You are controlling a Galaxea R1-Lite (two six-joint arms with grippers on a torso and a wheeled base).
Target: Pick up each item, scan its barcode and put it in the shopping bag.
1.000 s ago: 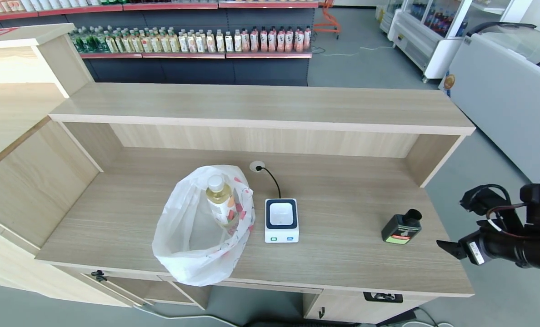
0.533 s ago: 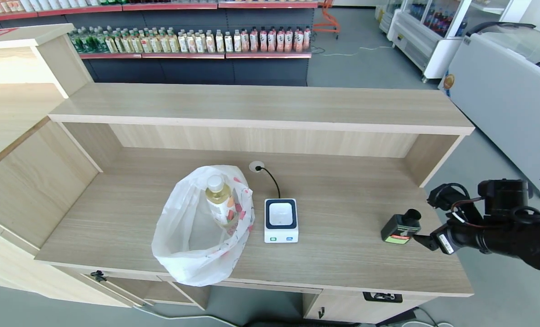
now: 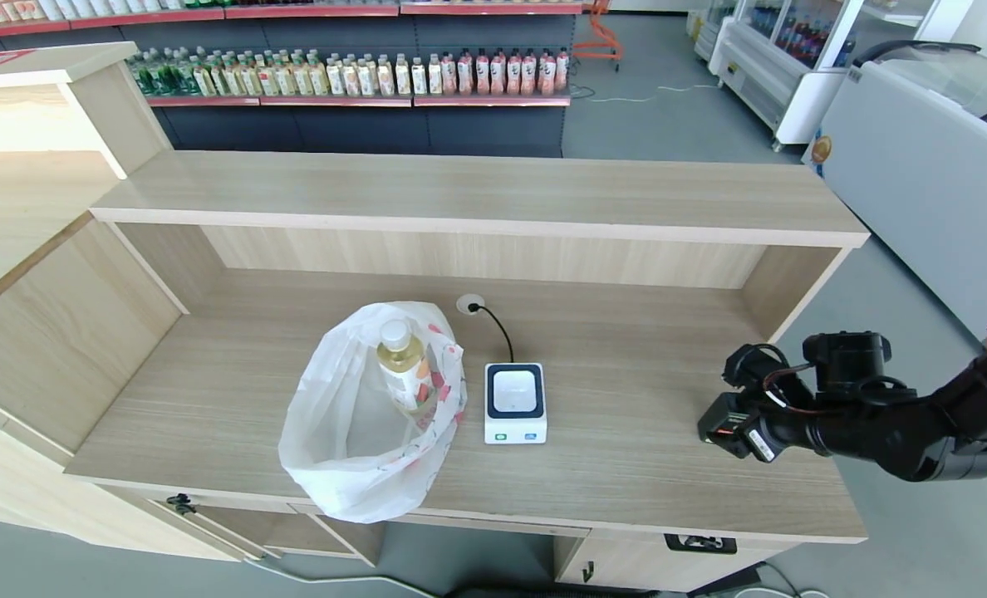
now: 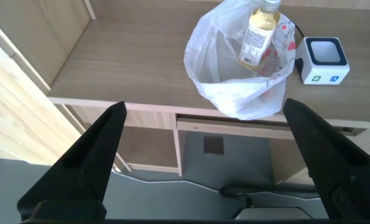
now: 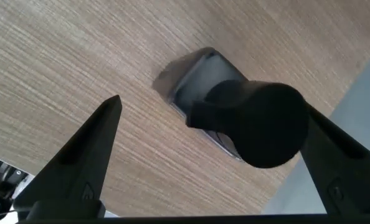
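While the head view puts the right hand over the bottle, its wrist view shows wide-open fingers straddling it.

Bright, even light; faint soft shadow beside the white plastic shopping bag on the pale wooden table; head view's edges bow.

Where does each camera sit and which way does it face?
Head view: on the head, looking down and forward at the counter; right gripper shows.
Left wrist view: on the left wrist, facing the shopping bag; open left gripper frames it.
Right wrist view: on the right wrist, looking down at the dark bottle between open fingers.
Head and left wrist share the bag and barcode scanner.
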